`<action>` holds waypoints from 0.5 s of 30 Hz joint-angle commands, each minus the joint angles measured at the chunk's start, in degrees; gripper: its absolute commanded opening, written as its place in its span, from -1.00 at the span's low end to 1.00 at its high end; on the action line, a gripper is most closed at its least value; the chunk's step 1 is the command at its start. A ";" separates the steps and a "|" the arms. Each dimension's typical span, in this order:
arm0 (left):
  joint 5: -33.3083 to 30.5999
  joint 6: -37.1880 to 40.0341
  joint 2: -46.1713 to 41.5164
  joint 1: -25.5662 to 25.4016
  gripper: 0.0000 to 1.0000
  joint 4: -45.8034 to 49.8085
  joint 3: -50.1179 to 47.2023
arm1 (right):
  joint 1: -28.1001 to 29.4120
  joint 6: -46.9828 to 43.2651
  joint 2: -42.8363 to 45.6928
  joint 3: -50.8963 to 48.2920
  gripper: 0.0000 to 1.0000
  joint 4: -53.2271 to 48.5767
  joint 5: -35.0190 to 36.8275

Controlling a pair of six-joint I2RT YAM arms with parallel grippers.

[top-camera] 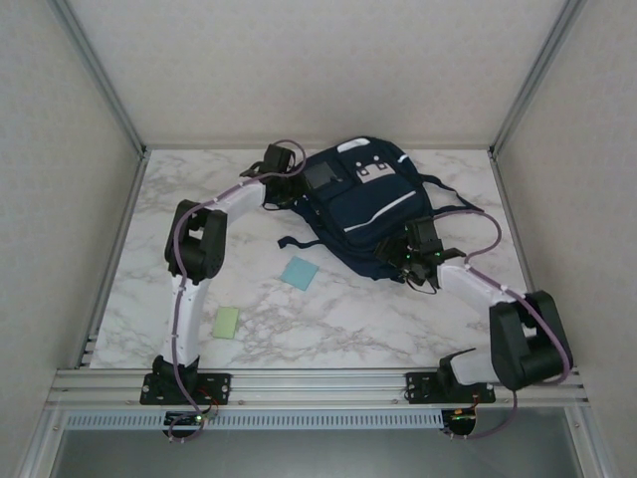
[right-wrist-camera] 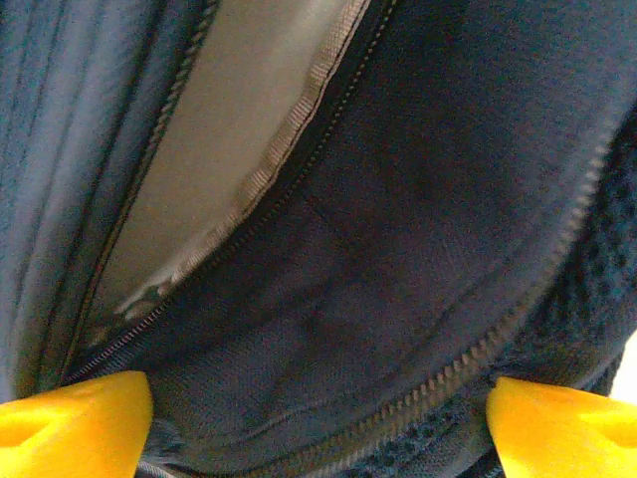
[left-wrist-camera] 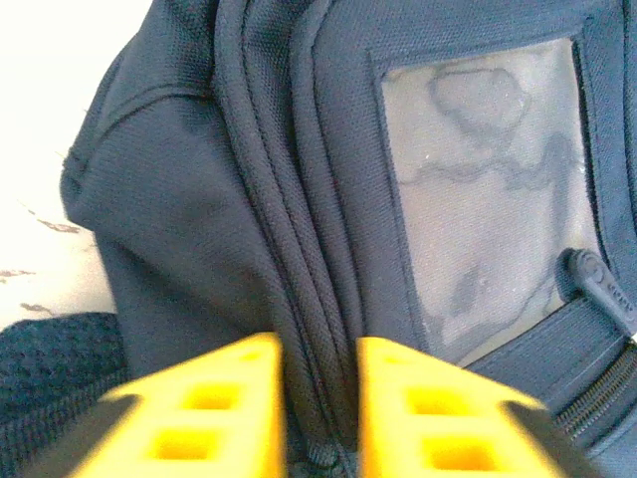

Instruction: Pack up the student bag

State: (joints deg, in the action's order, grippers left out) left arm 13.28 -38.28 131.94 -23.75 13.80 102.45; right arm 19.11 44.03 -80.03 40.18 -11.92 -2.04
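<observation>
Lying toward the far edge of the marble tabletop (top-camera: 348,329), right of its middle, the student bag (top-camera: 368,214) shows whole from above; the left gripper (top-camera: 284,187) meets its far-left corner and the right gripper (top-camera: 420,261) its near-right end; a blue square sheet (top-camera: 300,273) lies near the tabletop's middle, close to the bag, and a green sheet (top-camera: 227,322) lies toward the near-left corner, well apart from it.

The left wrist view adds what the overhead cannot: the left gripper's yellow fingers (left-wrist-camera: 214,408) are clenched on a raised piped seam (left-wrist-camera: 299,299) of the bag, beside a grey patch (left-wrist-camera: 488,189) and a dark zip pull (left-wrist-camera: 600,284).

The right wrist view shows the right gripper's fingers (right-wrist-camera: 70,413) spread wide, released, straddling navy fabric; an unzipped slit exposes pale lining (right-wrist-camera: 249,129); what the bag holds cannot be told.
</observation>
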 commanded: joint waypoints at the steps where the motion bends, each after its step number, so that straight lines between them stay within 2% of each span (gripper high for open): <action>1: 1.60 0.46 -1.14 -0.20 -1.00 0.15 -8.40 | -1.84 -0.84 -5.32 5.17 0.69 4.01 2.02; 8: 3.89 -4.21 -16.34 -0.49 -1.00 -11.73 -30.90 | -5.97 -4.23 -15.22 18.93 0.57 -2.27 6.00; 12: 3.28 -5.46 -23.17 -1.79 -1.00 -12.96 -36.56 | -6.72 -7.96 -17.41 25.97 0.57 -8.08 7.00; 15: 2.97 -5.40 -25.44 -2.12 -1.00 -12.84 -37.20 | -6.42 -9.86 -13.96 27.09 0.64 -11.62 5.91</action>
State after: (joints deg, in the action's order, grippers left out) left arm 13.19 -44.01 109.03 -23.97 -2.02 66.65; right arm 11.88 37.06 -96.77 64.82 -20.67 4.54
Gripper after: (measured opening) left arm 0.033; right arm 0.811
